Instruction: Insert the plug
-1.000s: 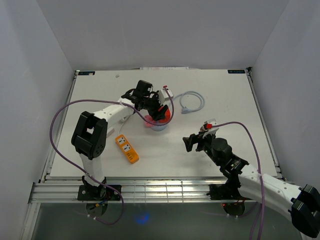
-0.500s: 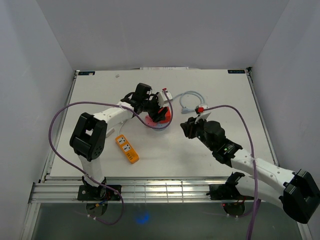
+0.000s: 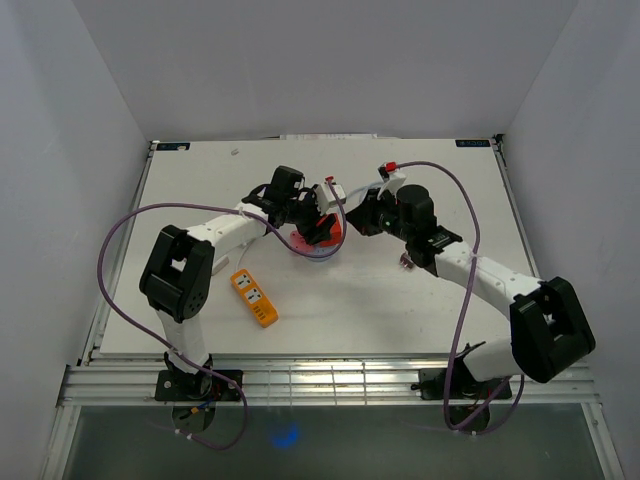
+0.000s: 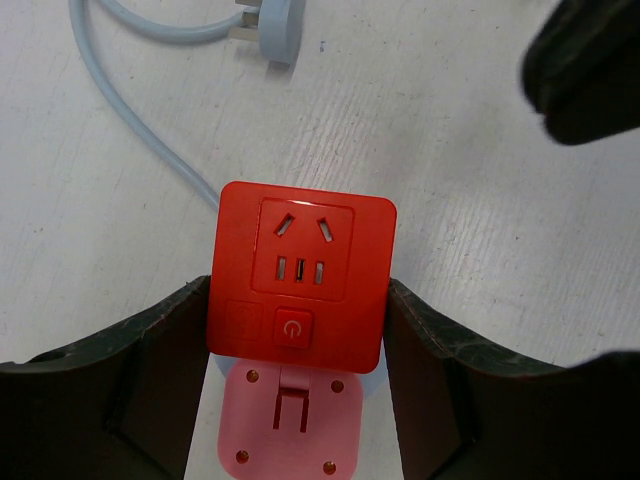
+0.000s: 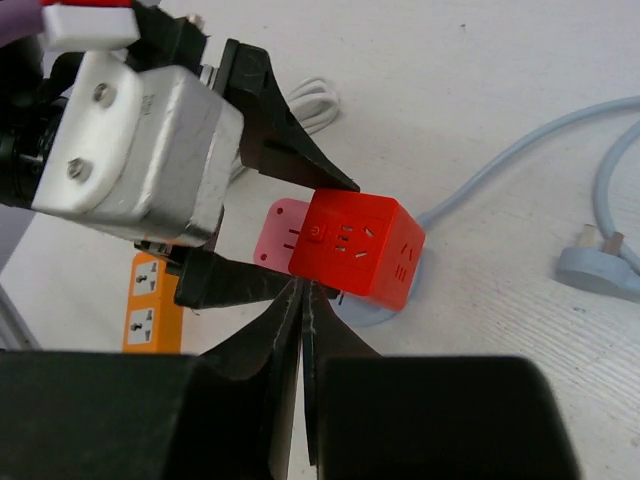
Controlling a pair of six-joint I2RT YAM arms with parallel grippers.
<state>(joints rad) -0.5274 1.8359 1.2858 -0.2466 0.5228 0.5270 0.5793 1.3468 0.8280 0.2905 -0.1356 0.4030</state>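
Table edges are hemmed by white walls at 9, 12 and 3 o'clock. Bare surface lies open toward the 2 o'clock corner and along the near edge at 5 o'clock.

Near the table's middle, the left gripper clamps a red socket block, one finger pressed to each side, with the holes and power button facing its camera. The right gripper sits just beside the block with its fingers pressed together and nothing between them. From its own camera the tips look very close to the block's lower edge and the left arm's lower finger, but whether they touch cannot be told.

The plug, pale blue, lies flat on the table apart from the block, at 12 o'clock from it in the left wrist view and cut off by the frame's top. Its cable curves back and runs under the block.

A pink piece shows under the block at 6 o'clock, partly covered. An orange adapter rests at 8 o'clock from the block, well clear.

From overhead the right arm covers the plug, and the block shows only as a red patch between the two grippers.
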